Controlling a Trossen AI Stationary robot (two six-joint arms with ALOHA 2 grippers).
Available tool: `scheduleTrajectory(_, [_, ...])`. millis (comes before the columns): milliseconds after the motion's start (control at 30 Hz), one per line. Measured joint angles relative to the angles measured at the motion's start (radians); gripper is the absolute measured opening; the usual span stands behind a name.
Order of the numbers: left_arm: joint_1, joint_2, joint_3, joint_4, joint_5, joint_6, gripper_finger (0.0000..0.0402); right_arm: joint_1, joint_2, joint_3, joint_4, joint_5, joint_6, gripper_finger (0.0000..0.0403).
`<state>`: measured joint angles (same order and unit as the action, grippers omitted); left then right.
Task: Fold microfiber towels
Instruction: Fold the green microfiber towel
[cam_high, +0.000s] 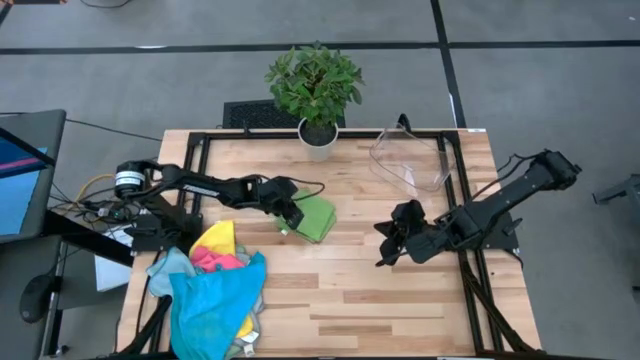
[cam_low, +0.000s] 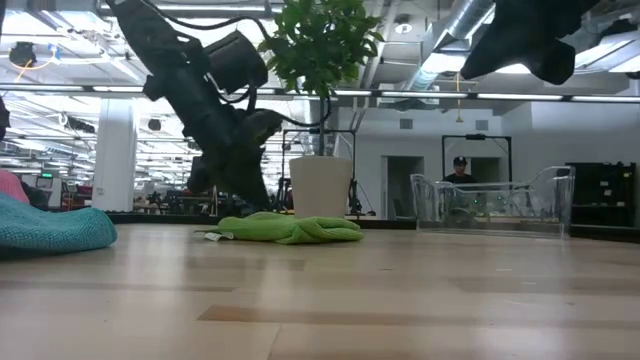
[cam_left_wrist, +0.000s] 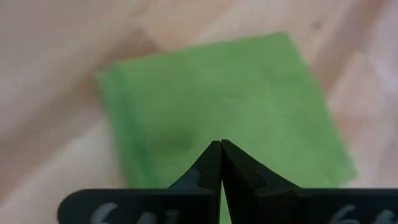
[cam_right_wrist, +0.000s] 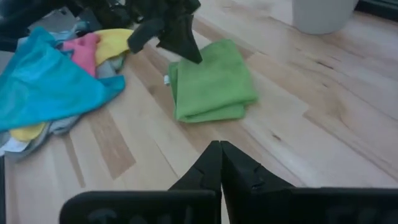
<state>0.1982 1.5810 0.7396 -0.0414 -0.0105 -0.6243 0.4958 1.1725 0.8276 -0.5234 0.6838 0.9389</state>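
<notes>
A bright green microfiber towel (cam_high: 316, 217), folded into a small rectangle, lies flat on the wooden table's middle left. My left gripper (cam_high: 291, 218) is shut and slants down onto the towel's left edge. A loose pile of towels (cam_high: 215, 285) in blue, pink, yellow and pale teal lies at the table's near left corner. My right gripper (cam_high: 385, 250) is shut with nothing in it and hangs above bare table to the right of the green towel. My left gripper sets its shut fingertips (cam_right_wrist: 190, 53) on the folded green towel's top (cam_right_wrist: 200, 65), near the edge that faces the towel pile. The fingers slant down from the table's left. The towel lies flat on the table under them.
A potted plant in a white pot (cam_high: 316, 90) stands at the table's far edge. A clear plastic bin (cam_high: 412, 160) sits at the far right. Bare wood (cam_high: 340, 300) stretches across the near middle and right of the table.
</notes>
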Motion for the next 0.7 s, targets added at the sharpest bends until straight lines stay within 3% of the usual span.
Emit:
scheduleTrajectory(200, [0.106, -0.066, 0.004, -0.158, -0.057, -0.001, 0.0, -0.033, -0.002, 0.0, -0.021, 0.0, -0.031, 0.0013])
scheduleTrajectory(333, [0.153, -0.16, 0.004, -0.241, -0.15, 0.004, 0.0, -0.047, -0.002, 0.0, -0.024, 0.0, -0.055, 0.0021])
scheduleTrajectory(433, [0.143, -0.24, 0.004, -0.22, -0.169, 0.046, 0.0, -0.054, -0.002, 0.0, -0.027, 0.0, -0.057, 0.0027])
scheduleTrajectory(500, [0.121, -0.265, 0.004, -0.163, -0.129, 0.089, 0.0, -0.054, -0.002, 0.0, -0.029, 0.0, -0.057, 0.0025])
scheduleTrajectory(600, [0.074, -0.257, 0.005, -0.113, -0.083, 0.113, 0.0, -0.053, -0.002, 0.0, -0.031, -0.001, -0.057, 0.0017])
scheduleTrajectory(700, [0.032, -0.203, 0.004, -0.11, -0.108, 0.116, 0.0, -0.053, -0.002, 0.0, -0.03, -0.001, -0.057, 0.0014])
